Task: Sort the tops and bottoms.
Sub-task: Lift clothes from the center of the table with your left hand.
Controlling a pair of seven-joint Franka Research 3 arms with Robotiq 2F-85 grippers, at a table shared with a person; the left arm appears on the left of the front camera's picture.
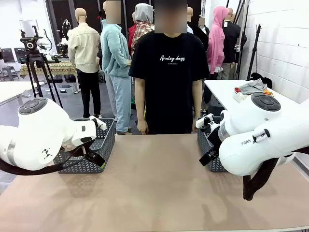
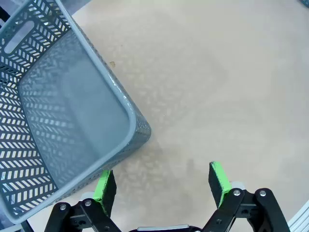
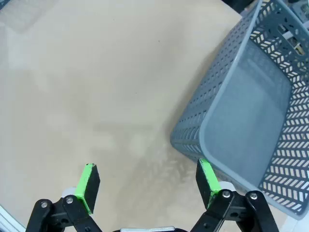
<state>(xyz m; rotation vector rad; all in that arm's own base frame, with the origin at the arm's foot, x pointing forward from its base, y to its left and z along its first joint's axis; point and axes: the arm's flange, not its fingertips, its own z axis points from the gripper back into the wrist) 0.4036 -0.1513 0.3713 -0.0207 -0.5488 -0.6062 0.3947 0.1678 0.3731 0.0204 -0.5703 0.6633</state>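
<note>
- Table (image 1: 159, 188): we list a brown tabletop running from the robot's side to the far edge where the person stands.
- Left basket (image 1: 107, 140): dark grey lattice plastic, at the far left corner of the table. From the left wrist camera we see its plain grey floor.
- Right basket (image 1: 214, 165): same make, at the far right of the table, partly behind the right arm. From the right wrist camera we see its plain grey floor too.
- Left gripper (image 2: 161, 170): jaws spread wide, nothing between the green pads (image 2: 104, 186). It hangs over the tabletop at a rounded corner of the left basket, one finger crossing that basket's wall in the wrist picture. We cannot tell whether they touch.
- Right gripper (image 3: 146, 166): jaws also spread wide and holding nothing. It hangs over the tabletop just beside a corner of the right basket, one pad close to the wall.
- Person (image 1: 169, 92): stands at the middle of the far edge in a black T-shirt with white script, arms down at the sides.
- Light grey cloth (image 1: 252, 87): a crumpled heap on a white side table (image 1: 222, 89) behind the right arm, well apart from both baskets. It is too small for us to tell the kind of garment.
- Orange-red piece (image 1: 268, 92): a small patch just beside the grey heap on the same white table, with its shape unclear.
</note>
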